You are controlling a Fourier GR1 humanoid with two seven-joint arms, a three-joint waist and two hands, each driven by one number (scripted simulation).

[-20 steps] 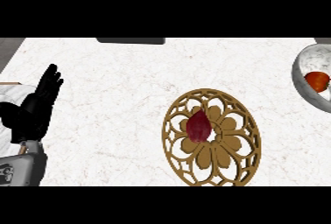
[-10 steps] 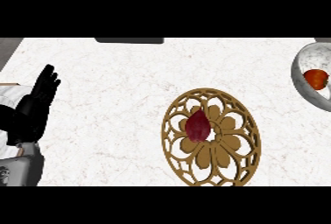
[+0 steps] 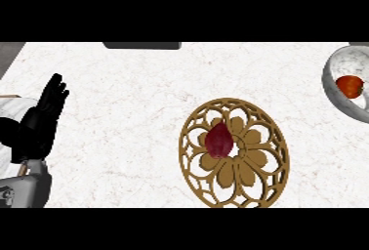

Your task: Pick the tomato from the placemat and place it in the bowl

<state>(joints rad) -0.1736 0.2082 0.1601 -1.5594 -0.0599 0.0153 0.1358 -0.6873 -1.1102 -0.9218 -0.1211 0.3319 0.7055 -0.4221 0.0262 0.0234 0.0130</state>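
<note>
The tomato point(image 3: 350, 86) already lies in the bowl point(image 3: 333, 73) at far right; a dark red fruit point(image 3: 219, 140) sits on the placemat point(image 3: 234, 188). The left hand point(image 3: 39, 122) rests, fingers straight, holding nothing.

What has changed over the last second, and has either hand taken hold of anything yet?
Only the left hand has moved: it has drifted slightly toward the view's left edge, fingers open, holding nothing. The dark red item on the placemat and the tomato in the bowl lie as before. The right hand is out of view.
</note>
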